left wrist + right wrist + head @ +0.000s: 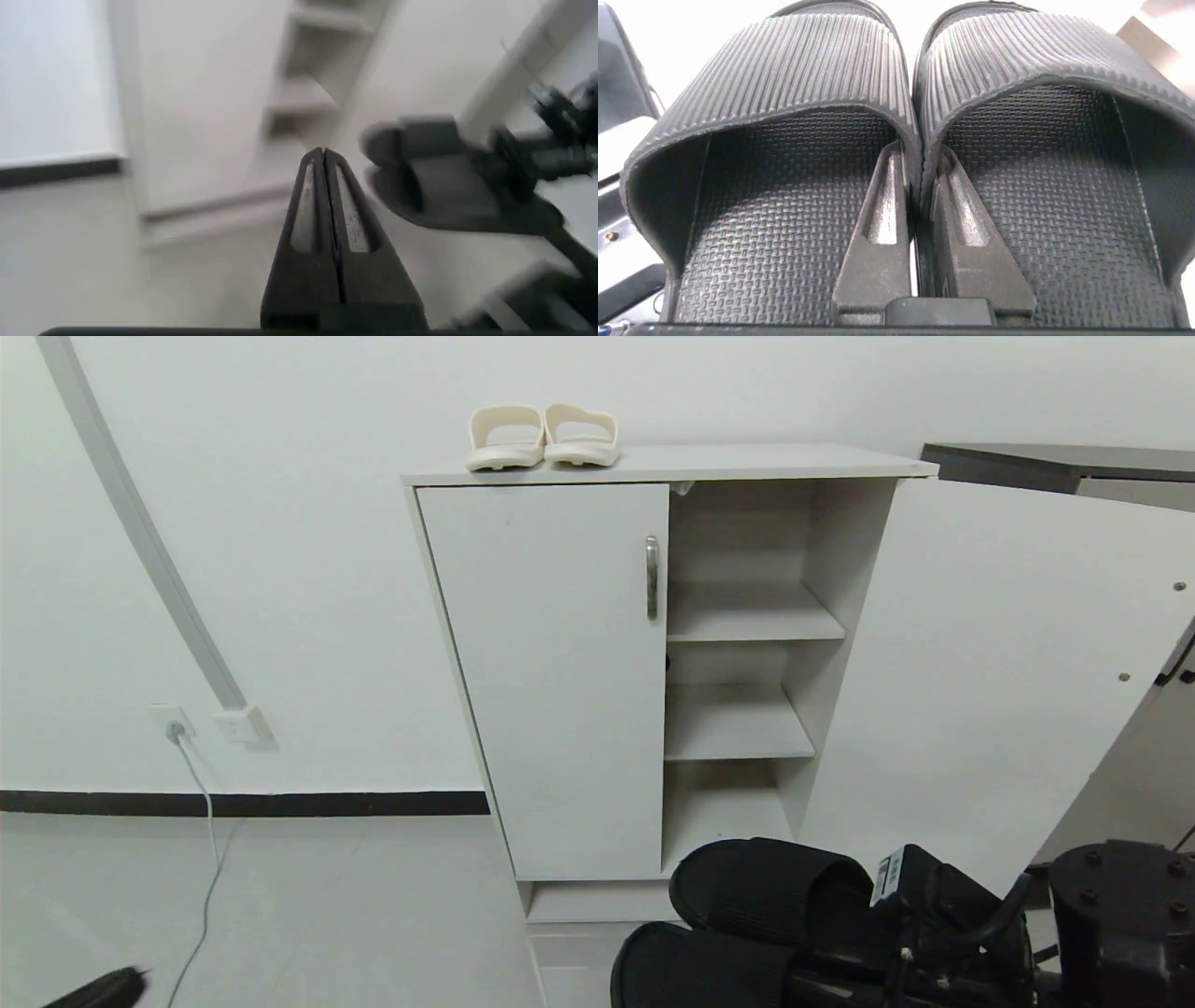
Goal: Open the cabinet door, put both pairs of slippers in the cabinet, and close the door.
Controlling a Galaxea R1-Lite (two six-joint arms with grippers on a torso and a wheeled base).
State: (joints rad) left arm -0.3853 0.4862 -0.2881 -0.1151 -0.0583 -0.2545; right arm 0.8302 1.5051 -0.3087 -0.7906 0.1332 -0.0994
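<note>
On the cabinet (653, 464) top, left of the middle and near the front edge: one pair of cream slippers (543, 437), side by side and touching, open straps facing the room.

Cabinet, white, standing on the floor (327, 896) against the wall. Left door (551, 681) closed, with a vertical metal handle (652, 578) at its inner edge. Right door (990, 681) swung wide open to the right. Right compartment exposed: upper shelf (752, 613), middle shelf (733, 723) and bottom compartment (724, 817), all bare white boards.

In front of the cabinet's lower right, just before the bottom compartment: one pair of black slippers (747, 915), ribbed straps, textured footbeds, held side by side. Right gripper (917, 163) clamped on the pair, one finger (882, 215) inside each slipper, the two adjoining inner walls pinched between them.

Left gripper (323, 154) low over the floor, well to the left of the cabinet, fingers pressed together, holding nothing; black slippers visible beyond it.

On the wall left of the cabinet: a socket (171, 720) with a grey cable (207, 840) hanging to the floor, and a slanting grey conduit (131, 513) above it.
</note>
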